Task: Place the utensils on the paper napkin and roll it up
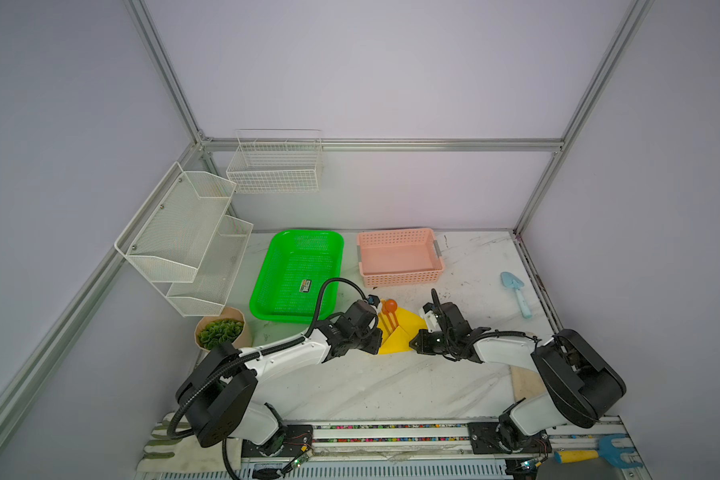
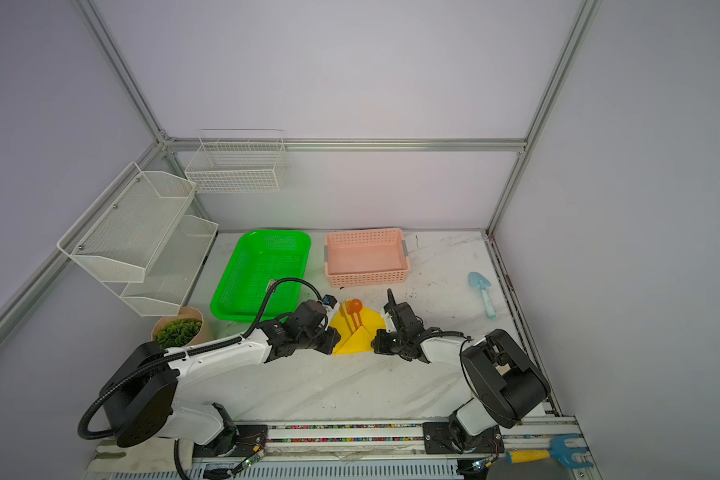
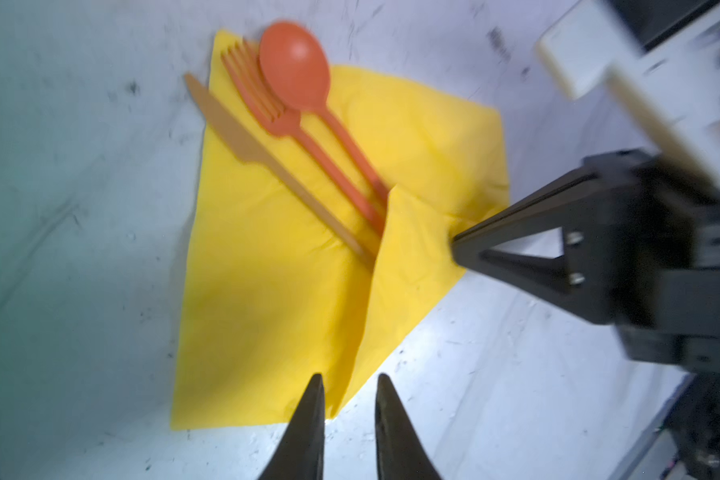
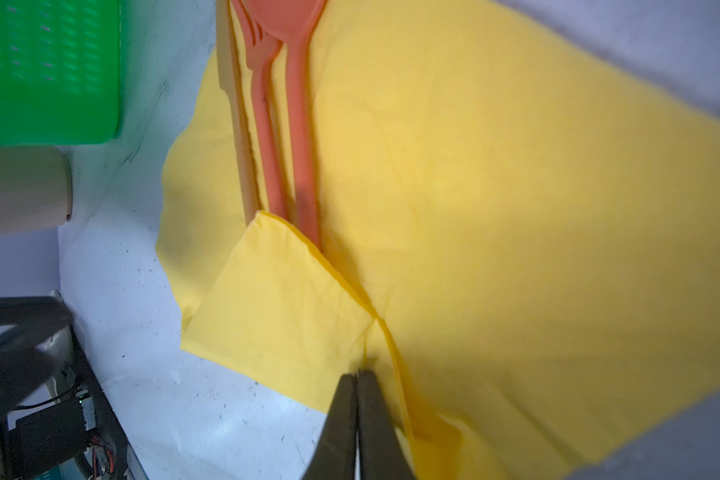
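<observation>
Handle ends of spoon (image 3: 294,66), fork (image 3: 281,122) and knife (image 3: 229,129) are hidden under the folded flap of the napkin (image 3: 262,299).
Right wrist view: spoon bowl and fork tines cut off at the picture edge; green basket (image 4: 46,70) only partly in frame.
Both top views: tips of left gripper (image 3: 348,380) and right gripper (image 4: 357,376) hidden under their own wrists.
Cannot tell whether left gripper touches the napkin.
Sticker (image 1: 306,286) in the green basket too small to read.
Plant pot (image 1: 225,328) partly behind left arm (image 1: 283,357); beige board (image 1: 521,380) mostly under right arm (image 1: 504,349).
Right arm blurred in left wrist view.

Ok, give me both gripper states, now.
Left gripper: slightly open, holding nothing.
Right gripper: shut, pinching a fold of the yellow paper napkin.
</observation>
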Tool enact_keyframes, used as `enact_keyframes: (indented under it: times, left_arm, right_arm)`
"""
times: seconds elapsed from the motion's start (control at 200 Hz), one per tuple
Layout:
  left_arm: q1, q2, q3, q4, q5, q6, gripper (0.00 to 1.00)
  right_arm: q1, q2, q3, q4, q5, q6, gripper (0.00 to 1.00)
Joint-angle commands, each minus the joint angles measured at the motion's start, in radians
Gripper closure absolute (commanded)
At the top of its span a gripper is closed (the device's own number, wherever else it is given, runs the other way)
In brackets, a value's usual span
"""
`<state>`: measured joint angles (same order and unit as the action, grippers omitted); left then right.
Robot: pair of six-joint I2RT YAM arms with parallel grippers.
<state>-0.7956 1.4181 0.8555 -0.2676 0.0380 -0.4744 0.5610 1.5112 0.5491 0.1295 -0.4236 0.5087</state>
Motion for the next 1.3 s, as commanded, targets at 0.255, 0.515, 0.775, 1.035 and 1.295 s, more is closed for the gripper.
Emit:
enact_keyframes:
  times: [0.255,0.515,0.775,1.035,1.295]
  left_arm:
    - [-0.085,0.159,0.131,0.167,0.144,-0.015,0.78]
    - [-0.091,0.229,0.083,0.238,0.152,-0.038,0.79]
    - [-0.064,0.282,0.032,0.244,0.151,-0.040,0.80]
    - [-0.052,0.275,-0.034,0.251,0.148,-0.044,0.80]
    - [-0.027,0.298,-0.070,0.263,0.141,-0.046,0.81]
  right_arm:
    - [-0.006,0.028,-0.002,-0.034,-0.001,-0.006,0.91]
    - [-0.006,0.020,0.009,-0.044,-0.005,-0.007,0.91]
    - [-0.006,0.009,0.011,-0.055,-0.007,-0.007,0.91]
    - [-0.005,0.019,0.014,-0.054,-0.005,-0.005,0.91]
    - [-0.006,0.025,0.024,-0.065,-0.009,-0.007,0.91]
